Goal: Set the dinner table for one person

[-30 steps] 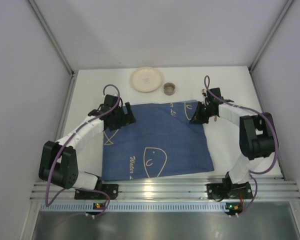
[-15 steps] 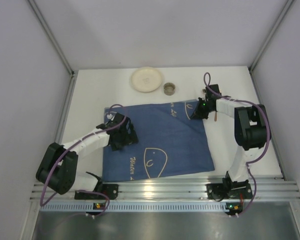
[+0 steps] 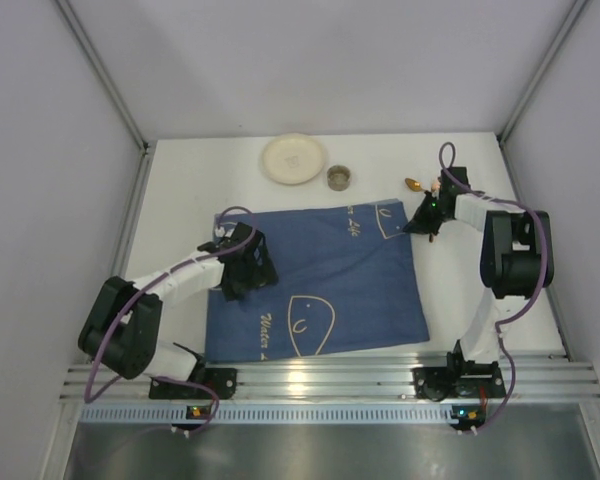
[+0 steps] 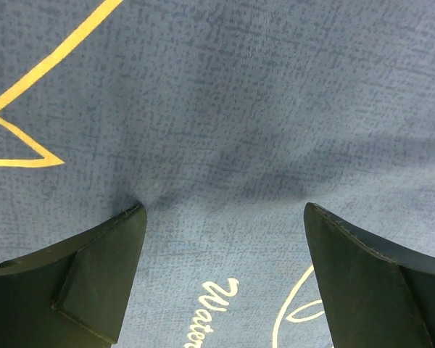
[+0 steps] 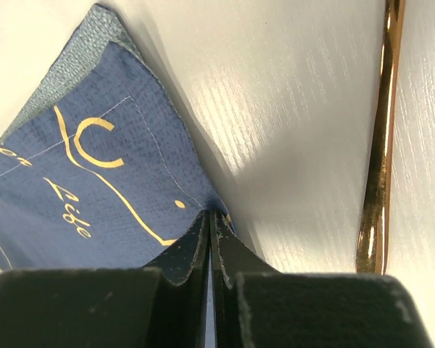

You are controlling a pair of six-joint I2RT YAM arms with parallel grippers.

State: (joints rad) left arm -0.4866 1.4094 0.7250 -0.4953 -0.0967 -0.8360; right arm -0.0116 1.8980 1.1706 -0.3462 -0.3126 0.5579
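Note:
The blue cloth with cream fish outlines lies spread on the white dinner table. My left gripper is open, its jaws wide apart, low over the cloth's left part; in the left wrist view the gripper holds nothing. My right gripper is at the cloth's far right corner, and in the right wrist view the gripper is shut on the cloth's edge. A cream plate and a small cup stand at the back.
A gold spoon lies on the table just right of the cloth's far corner; its handle runs beside my right gripper. The ribbed aluminium rail runs along the near edge. Grey walls enclose the table.
My left gripper moved from the cloth's far left corner toward the near side. My right gripper pulled the far right corner outward to the right.

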